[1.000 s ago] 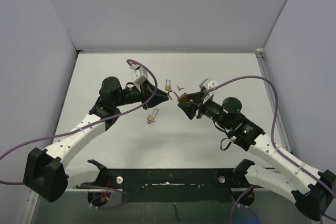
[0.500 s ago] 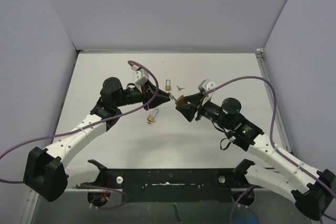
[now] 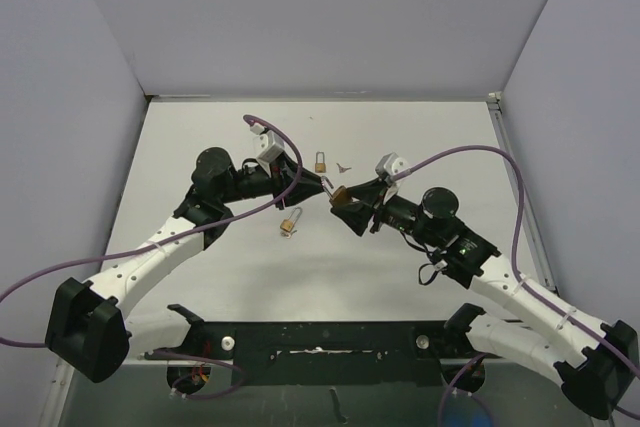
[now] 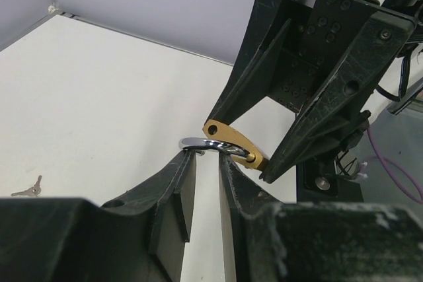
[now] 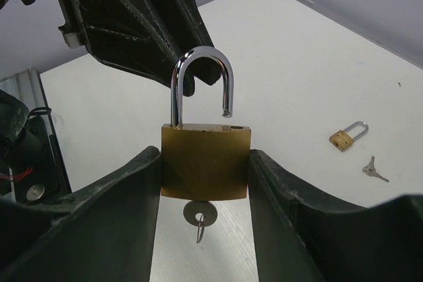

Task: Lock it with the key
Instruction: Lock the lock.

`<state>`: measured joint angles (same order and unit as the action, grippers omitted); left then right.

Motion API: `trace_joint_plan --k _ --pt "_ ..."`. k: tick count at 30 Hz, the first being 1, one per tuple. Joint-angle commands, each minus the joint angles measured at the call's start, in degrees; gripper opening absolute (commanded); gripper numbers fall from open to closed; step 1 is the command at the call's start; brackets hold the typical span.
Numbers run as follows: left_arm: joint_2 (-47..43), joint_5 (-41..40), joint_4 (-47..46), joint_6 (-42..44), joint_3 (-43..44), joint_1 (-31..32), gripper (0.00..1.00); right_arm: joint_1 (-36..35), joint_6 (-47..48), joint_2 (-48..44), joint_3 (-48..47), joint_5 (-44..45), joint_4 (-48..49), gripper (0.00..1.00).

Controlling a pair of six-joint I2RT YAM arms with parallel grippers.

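White table [image 3: 200, 137] | right hand [image 5: 205, 156] clamps padlock [image 5: 205, 171] | left hand [image 4: 207, 162] near-closed against shackle [image 5: 201, 54]

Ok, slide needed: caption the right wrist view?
Right hand holds open brass padlock, key inserted; left hand at its shackle.

High fixed view looking down, close wrist views facing each other (roughly, seemingly), sharing the padlock [image 5: 205, 161].

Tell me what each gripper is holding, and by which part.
Right gripper clamps the open brass padlock by its body's sides. Left gripper has its tips at the shackle; whether they grip it cannot be told.
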<state>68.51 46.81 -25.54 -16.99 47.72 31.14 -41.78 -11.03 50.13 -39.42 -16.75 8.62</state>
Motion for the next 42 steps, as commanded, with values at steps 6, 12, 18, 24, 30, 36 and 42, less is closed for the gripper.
trace_joint_plan --k 6,12,18,24,30,36,42 --pt "0.52 2.90 -6.50 -3.34 4.37 0.77 0.20 -0.41 -1.11 1.20 0.21 0.41 9.02 0.00" --pt "-0.63 2.12 -5.40 -3.61 3.97 0.76 0.20 -0.53 0.67 -0.25 1.36 5.49 9.01 0.00" --pt "-1.01 3.44 -9.17 -6.79 4.16 0.77 0.21 -0.56 1.44 -0.08 1.90 6.30 9.68 0.00" --pt "-2.19 2.79 -8.87 -7.40 3.80 0.79 0.21 -0.58 1.92 -0.05 2.24 7.12 9.92 0.00" --pt "-0.66 3.28 -7.85 -8.79 5.12 0.85 0.22 -0.92 3.23 0.36 2.13 7.58 10.19 0.00" --pt "2.00 3.42 -5.54 -9.58 6.66 0.94 0.19 -1.46 5.74 0.83 0.95 9.03 10.22 0.00" --pt "0.94 -1.29 1.67 -5.45 6.81 1.11 0.17 -1.59 6.22 0.14 0.57 7.11 11.70 0.00"
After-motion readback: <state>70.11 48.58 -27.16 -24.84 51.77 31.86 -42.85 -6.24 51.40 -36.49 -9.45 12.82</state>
